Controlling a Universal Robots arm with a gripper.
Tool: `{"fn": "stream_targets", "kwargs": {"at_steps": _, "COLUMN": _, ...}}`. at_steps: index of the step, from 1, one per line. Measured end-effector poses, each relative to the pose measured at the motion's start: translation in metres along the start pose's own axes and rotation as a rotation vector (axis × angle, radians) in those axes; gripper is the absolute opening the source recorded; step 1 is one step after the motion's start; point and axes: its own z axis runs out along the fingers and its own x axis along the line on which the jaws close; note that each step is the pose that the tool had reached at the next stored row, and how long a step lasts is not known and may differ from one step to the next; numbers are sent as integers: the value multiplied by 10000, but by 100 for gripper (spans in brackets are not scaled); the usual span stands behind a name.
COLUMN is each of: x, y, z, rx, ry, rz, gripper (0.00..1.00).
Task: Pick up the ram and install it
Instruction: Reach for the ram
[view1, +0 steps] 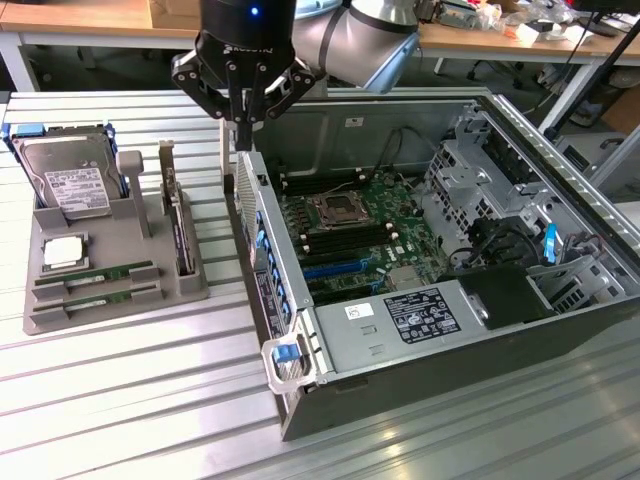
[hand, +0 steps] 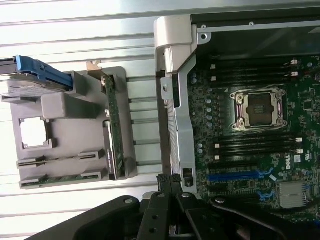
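**Ram** (view1: 95, 272) (hand: 62, 178). Long thin green stick, seated in a slot at the near end of the grey tray (view1: 40, 320), at the exterior view's left. Untouched.

- Companion: second stick (view1: 105, 294), just beside and parallel, in the nearer slot.
- Long axis: across the tray, from the exterior view's left to its right, the right end a little farther away. Seemingly on its long edge, but hard to tell.
- Handling, judged: light, stiff, smooth-faced. Fragile at the chips and along the contact edge, and intolerant of bending or twisting.
- Hold, judged: across the two flat faces near the middle of the exposed long edge, clear of the slot's end stops, for a level lift.

Same tray, going far:
- processor (view1: 62, 252)
- drive (view1: 70, 180)
- wider card (view1: 180, 235), upright at the tray's right side

Tray on the slatted bench (view1: 120, 400).

**Claw** (view1: 245, 118). Fingers pressed together, nothing between them. Hovers over the far left corner of the open case (view1: 400, 390), well apart from the ram.

**Case.** Motherboard (view1: 350, 230) with empty memory slots (view1: 340, 240) running left to right beside the socket.
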Motion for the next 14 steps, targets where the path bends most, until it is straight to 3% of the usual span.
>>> {"fn": "stream_targets", "kwargs": {"at_steps": 14, "x": 56, "y": -4, "z": -2, "rx": 4, "ry": 0, "rz": 0, "gripper": 11}}
